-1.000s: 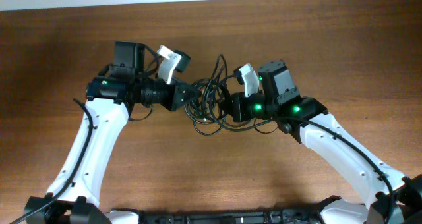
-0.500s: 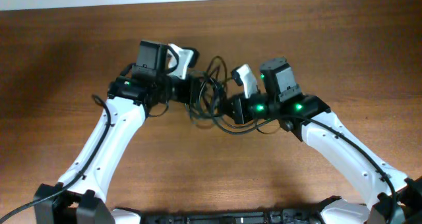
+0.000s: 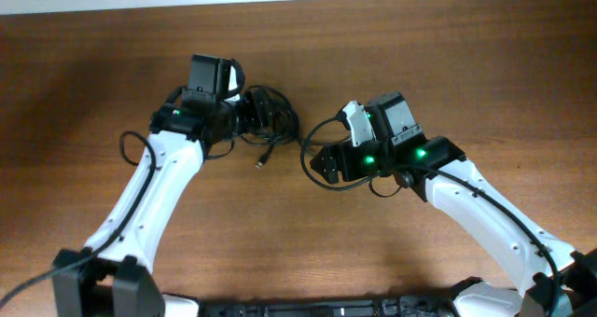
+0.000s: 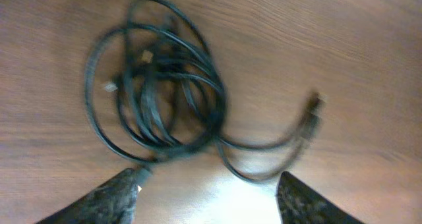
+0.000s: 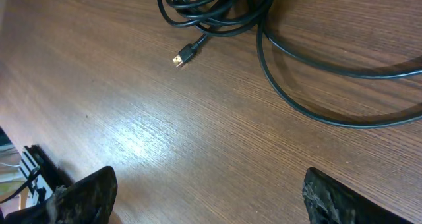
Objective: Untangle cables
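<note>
Wooden table: one cable bundle.

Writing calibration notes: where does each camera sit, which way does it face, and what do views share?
Overhead: above the table, looking straight down; left gripper by the bundle, right gripper apart from it.
Left wrist: on the left arm, looking down past its fingers onto the bundle.
Right wrist: on the right arm, looking across the table past its fingers at a plug and loop.
Shared: all three show the bundle.
</note>
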